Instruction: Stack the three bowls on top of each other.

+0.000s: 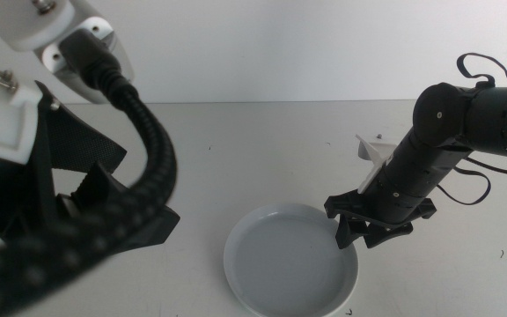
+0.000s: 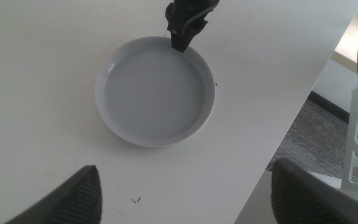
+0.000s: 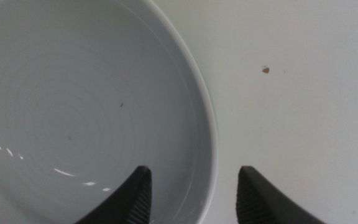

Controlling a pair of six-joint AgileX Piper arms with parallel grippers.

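Surface (image 1: pixel 262 141): white, carries one visible bowl. The other two bowls aren't in any view, so I can't say where they sit or whether a stack exists yet.

Left arm: bulks over the surface on the side of the bowl away from the right arm, held high. Left tool (image 2: pixel 185 193) is spread wide, nothing between the jaws, well above and short of the bowl. Looks like a waiting pose, parked clear so the right arm has room.

Bowl (image 1: pixel 290 261): pale grey-blue, shallow, low rim, upright and flat on the surface near its front edge. Empty inside, nothing under it that I can see.

Right tool (image 1: pixel 370 227): down at the bowl's rim on the right arm's side. Jaws are parted and straddle the rim wall, one over the bowl's inside, one over the surface just outside. No longer closed on it; whether they touch the rim, can't tell.

Why this pose: low rim leaves a pinch on the wall as the only real grip. My read: release, jaws opening to let go.
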